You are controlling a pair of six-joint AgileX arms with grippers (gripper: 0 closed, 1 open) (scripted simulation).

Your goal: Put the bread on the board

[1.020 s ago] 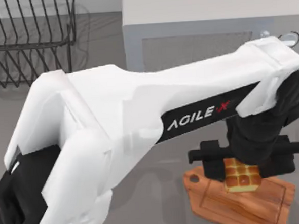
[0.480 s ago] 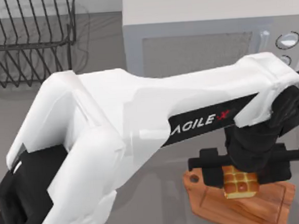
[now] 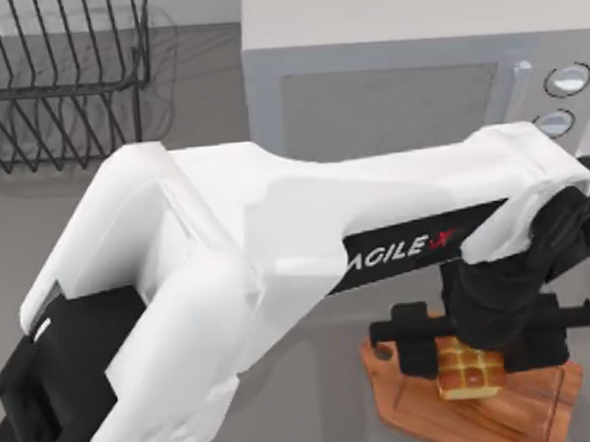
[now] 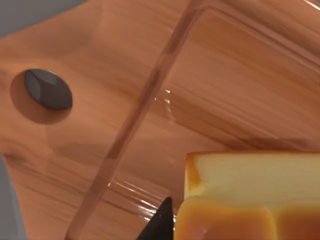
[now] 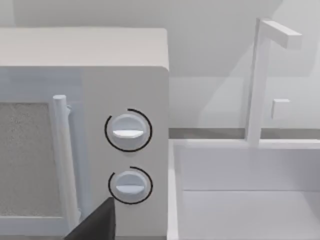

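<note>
My left arm reaches across the table to the front right, and its gripper is shut on the bread, a small golden block of browned rolls. The bread hangs over the middle of the orange-brown board. I cannot tell whether the bread touches the board. The left wrist view looks close onto the board, with its round hole and border groove. There the bread sits beside one dark fingertip. A dark part of my right gripper faces the microwave.
A white microwave with two knobs stands behind the board. A black wire dish rack sits at the back left. In the right wrist view a white sink with a faucet lies beside the microwave.
My left gripper has carried the bread toward the table's front edge over the board. The arm's forearm has dropped away from the microwave's knobs, which now show.
</note>
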